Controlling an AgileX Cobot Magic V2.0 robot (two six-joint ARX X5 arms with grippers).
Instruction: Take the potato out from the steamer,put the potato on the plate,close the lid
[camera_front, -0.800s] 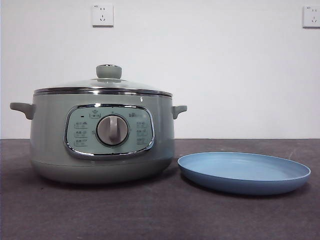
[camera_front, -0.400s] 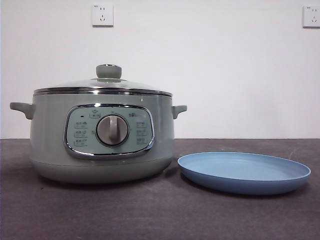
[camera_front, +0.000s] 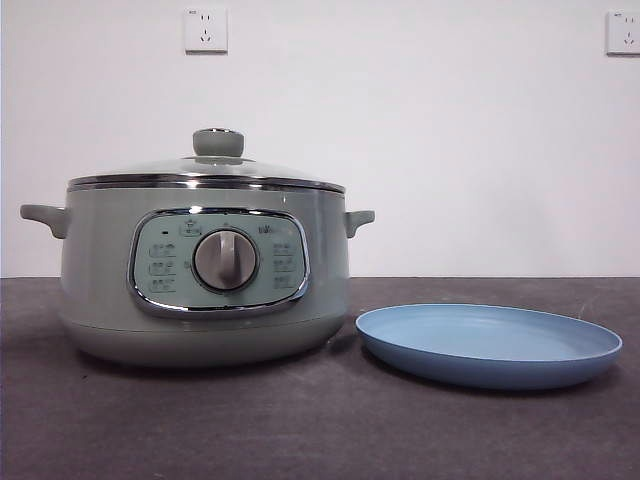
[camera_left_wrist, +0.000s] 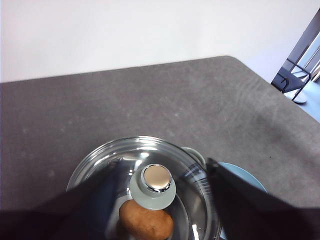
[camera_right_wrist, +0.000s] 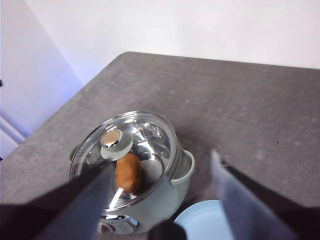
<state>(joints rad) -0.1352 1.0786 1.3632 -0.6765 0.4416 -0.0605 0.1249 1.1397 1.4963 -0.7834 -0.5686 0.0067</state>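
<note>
On a dark grey table (camera_front: 320, 430) in front of a plain white wall, the pale sage-green steamer (camera_front: 205, 270) sits to the left in the front view, its chrome-framed panel and silver dial facing the camera. The glass lid (camera_front: 205, 170) is closed on top of it, with its round green knob upright in the middle. Just beside the steamer, to the right in that view, lies the light-blue plate (camera_front: 488, 345), with nothing on it and a narrow gap between the two.

Seen from above in the wrist views, the orange-brown potato (camera_right_wrist: 128, 172) lies inside the steamer, visible through the glass of the lid, next to the knob.

No arm shows in the front view. The left gripper (camera_left_wrist: 160, 200) is held high and back from the steamer with its two black jaws spread apart, grasping nothing. The right gripper (camera_right_wrist: 162, 200) is at about the same height, above the table near the steamer and the plate, its jaws also spread wide and empty.

Two white wall sockets (camera_front: 205, 30) are mounted high on the wall.
</note>
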